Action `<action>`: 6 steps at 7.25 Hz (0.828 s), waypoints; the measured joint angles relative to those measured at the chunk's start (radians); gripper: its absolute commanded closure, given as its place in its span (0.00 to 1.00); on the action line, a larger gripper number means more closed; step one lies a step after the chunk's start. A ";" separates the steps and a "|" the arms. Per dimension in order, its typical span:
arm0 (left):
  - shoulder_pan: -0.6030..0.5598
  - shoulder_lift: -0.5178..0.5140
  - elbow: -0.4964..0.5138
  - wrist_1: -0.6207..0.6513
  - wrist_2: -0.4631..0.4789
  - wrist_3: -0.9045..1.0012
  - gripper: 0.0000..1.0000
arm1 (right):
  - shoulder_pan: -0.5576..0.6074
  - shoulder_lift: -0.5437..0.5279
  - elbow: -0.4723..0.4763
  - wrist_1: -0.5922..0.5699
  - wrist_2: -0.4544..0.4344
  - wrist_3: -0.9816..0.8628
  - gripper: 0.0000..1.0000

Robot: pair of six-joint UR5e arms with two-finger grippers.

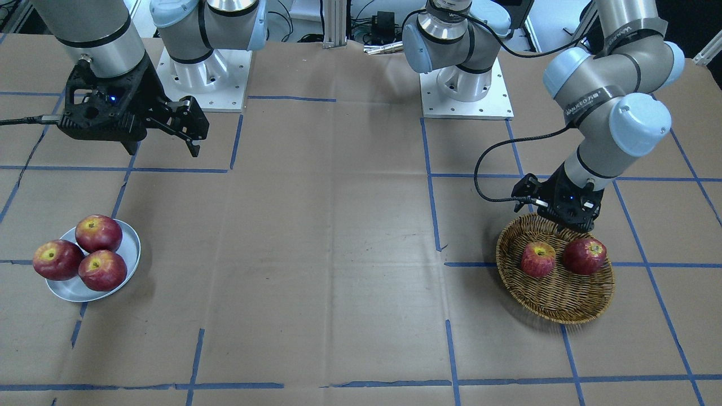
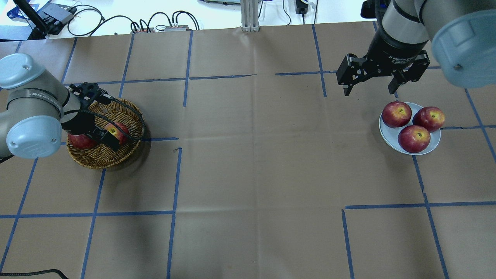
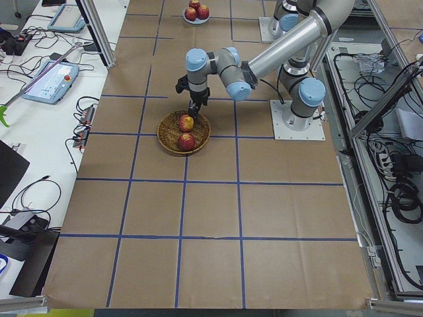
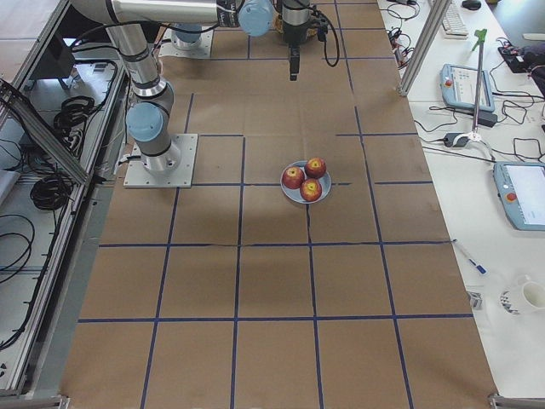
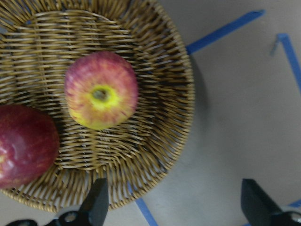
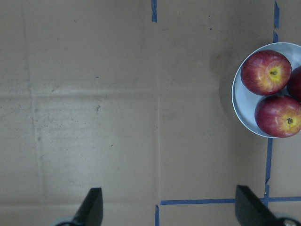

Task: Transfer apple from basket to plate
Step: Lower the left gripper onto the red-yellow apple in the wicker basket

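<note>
We see the left gripper [image 5: 175, 211] low over the basket [image 1: 555, 313], at the rim nearest the robot's base. Its jaws are spread wide and pinch nothing. In the left wrist view one finger [image 5: 96, 206] sits over the wicker rim and the other is out over the paper-covered table [image 1: 338, 254] beside the basket.

The apple [image 1: 537, 259] lies in the basket with its yellow stem hollow facing up. It sits on the side toward the middle of the table. It is ahead of the fingers and neither of them touches it. A darker apple [image 1: 585, 255] lies just beside it in the same basket, with a narrow gap between the two.

The right gripper [image 2: 369, 86] hangs above the table on the robot's right, its jaws also spread and holding nothing. It is near the plate [image 2: 388, 131] but off to one side, not over it.

The plate rests on the table well apart from the basket, at the opposite end. It carries three dark red apples [image 2: 414, 138] packed close together, stem ends up. One of them overhangs the rim.
</note>
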 measured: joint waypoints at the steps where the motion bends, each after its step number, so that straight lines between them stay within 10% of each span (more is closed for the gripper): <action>1: -0.002 -0.048 0.036 0.008 -0.001 0.007 0.01 | 0.000 0.000 0.000 0.000 0.000 0.000 0.00; 6: -0.008 -0.191 0.100 0.060 0.000 0.012 0.02 | 0.000 0.000 0.000 0.000 0.000 0.000 0.00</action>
